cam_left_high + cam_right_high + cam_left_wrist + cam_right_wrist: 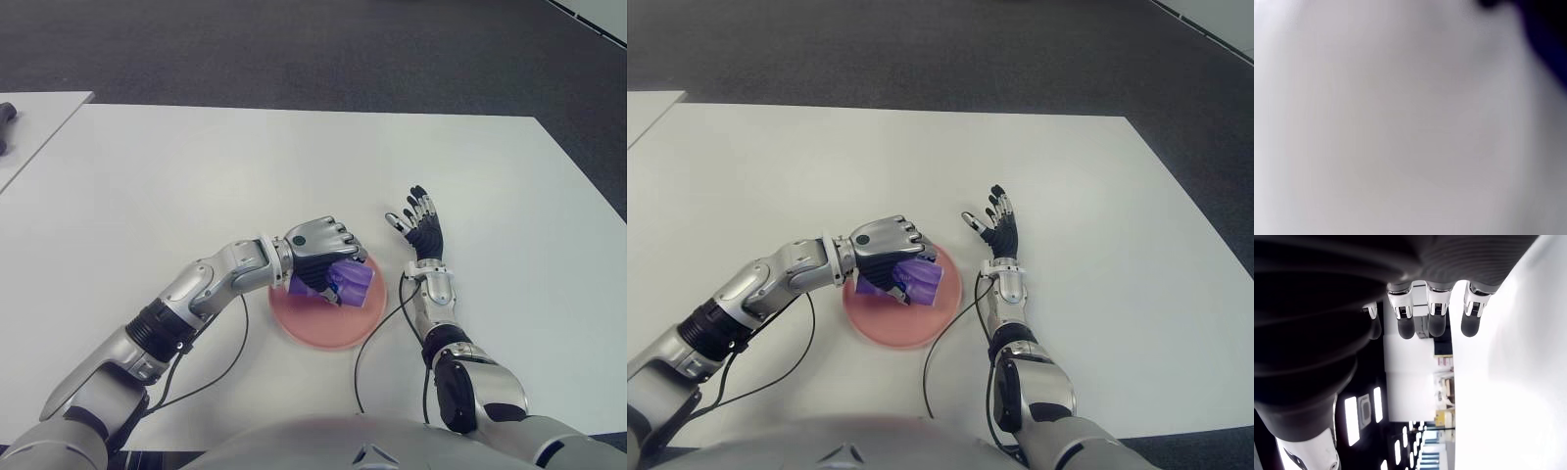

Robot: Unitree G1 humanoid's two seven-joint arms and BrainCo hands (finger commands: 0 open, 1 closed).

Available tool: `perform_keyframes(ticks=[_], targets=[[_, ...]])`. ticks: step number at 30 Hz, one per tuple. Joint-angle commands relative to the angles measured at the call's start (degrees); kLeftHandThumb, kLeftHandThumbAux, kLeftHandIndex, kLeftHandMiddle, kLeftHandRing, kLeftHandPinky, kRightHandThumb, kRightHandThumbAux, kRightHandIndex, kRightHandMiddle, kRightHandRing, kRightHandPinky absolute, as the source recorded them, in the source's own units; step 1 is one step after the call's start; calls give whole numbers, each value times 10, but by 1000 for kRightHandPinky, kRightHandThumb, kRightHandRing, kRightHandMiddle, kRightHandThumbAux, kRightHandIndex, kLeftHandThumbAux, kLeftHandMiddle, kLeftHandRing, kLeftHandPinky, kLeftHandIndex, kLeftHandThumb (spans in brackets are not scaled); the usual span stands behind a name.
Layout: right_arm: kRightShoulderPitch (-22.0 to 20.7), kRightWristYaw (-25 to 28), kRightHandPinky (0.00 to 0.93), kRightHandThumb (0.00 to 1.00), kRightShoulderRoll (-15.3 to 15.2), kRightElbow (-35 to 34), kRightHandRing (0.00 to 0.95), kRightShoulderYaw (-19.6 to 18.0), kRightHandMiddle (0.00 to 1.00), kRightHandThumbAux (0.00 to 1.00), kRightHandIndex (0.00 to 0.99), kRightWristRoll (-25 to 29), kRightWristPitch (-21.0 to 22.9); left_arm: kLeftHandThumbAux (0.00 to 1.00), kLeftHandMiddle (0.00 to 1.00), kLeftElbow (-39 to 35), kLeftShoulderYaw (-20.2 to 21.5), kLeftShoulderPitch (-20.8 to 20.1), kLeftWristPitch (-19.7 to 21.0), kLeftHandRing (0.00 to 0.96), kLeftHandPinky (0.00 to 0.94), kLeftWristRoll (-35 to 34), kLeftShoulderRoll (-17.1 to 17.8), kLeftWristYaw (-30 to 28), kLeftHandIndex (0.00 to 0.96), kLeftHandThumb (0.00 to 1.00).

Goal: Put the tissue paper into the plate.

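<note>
Left hand (321,250) over the pink plate (328,326), fingers curled tight around a purple pack of tissue paper (348,282). Pack held directly above the plate's far half, tilted, its lower corner down near the plate's surface; contact with the plate impossible to judge. Plate flat on the white desk (196,176), near the desk's front edge and close to the robot's body. Left forearm reaching in from about 8 o'clock of the plate, silver and black, with a thin black cable (230,362) looping on the desk below it.

Right hand (419,223) at about 2 o'clock of the plate, just beside it and apart from it, palm turned to the left, fingers spread and relaxed, holding nothing. Confirmed in the right wrist view: four dark fingertips (1406,328) straight and separated, nothing between them. Second black cable (377,328) curving along the plate's right rim toward the right wrist.

Left wrist view a pale blur, with only a dark patch in one corner; nothing readable there about the grasp.

Corner of a second white desk (34,122) at the far left, at about 10 o'clock of the plate, well apart, with a dark object (6,122) at its edge, too cut off to identify. Dark carpet (313,49) beyond the desk.
</note>
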Motion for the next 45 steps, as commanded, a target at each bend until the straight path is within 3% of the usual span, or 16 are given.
perform_keyframes(ticks=[1, 18, 20, 23, 25, 26, 27, 29, 30, 32, 36, 45], targets=[[25, -1, 18, 80, 8, 19, 0, 1, 0, 783, 6, 2, 16, 667, 523, 4, 1, 19, 9, 806, 792, 2, 15, -32, 399, 849], [25, 0, 18, 80, 8, 19, 0, 0, 0, 783, 6, 3, 17, 667, 525, -6, 12, 41, 16, 808, 799, -11, 14, -41, 398, 849], [25, 0, 18, 80, 8, 19, 0, 0, 0, 783, 6, 3, 17, 667, 528, 0, 14, 48, -1, 811, 808, -7, 17, -18, 399, 850], [25, 0, 18, 80, 7, 19, 0, 0, 0, 783, 6, 3, 17, 665, 541, 80, -7, 56, -51, 794, 776, 69, -4, 144, 406, 849], [25, 0, 18, 80, 7, 19, 0, 0, 0, 783, 6, 3, 17, 665, 544, 109, -17, 50, -63, 709, 685, 105, -10, 209, 414, 843], [25, 0, 18, 80, 7, 19, 0, 0, 0, 783, 6, 3, 17, 626, 495, 114, -17, 46, -67, 583, 564, 113, -9, 223, 412, 626], [24, 0, 18, 80, 7, 18, 0, 0, 0, 783, 6, 3, 18, 613, 477, 111, -17, 39, -68, 537, 520, 119, -4, 222, 411, 546], [24, 0, 18, 80, 7, 18, 0, 0, 0, 783, 6, 3, 18, 523, 294, 117, -25, 27, -62, 284, 279, 149, 5, 233, 335, 296], [25, 0, 18, 80, 7, 18, 0, 0, 0, 783, 6, 3, 18, 451, 188, 123, -31, 23, -58, 182, 178, 168, 8, 242, 217, 224], [25, 0, 18, 80, 7, 18, 0, 0, 0, 783, 6, 3, 17, 374, 96, 127, -39, 25, -41, 93, 91, 201, 12, 259, 112, 161], [25, 1, 18, 80, 6, 18, 0, 0, 0, 783, 6, 3, 17, 261, 20, 120, -36, 34, -21, 19, 19, 192, 6, 234, 23, 110], [25, 1, 18, 80, 7, 18, 0, -1, 0, 783, 6, 3, 17, 200, 0, 100, -32, 43, -2, 0, 0, 165, 5, 209, 0, 99]])
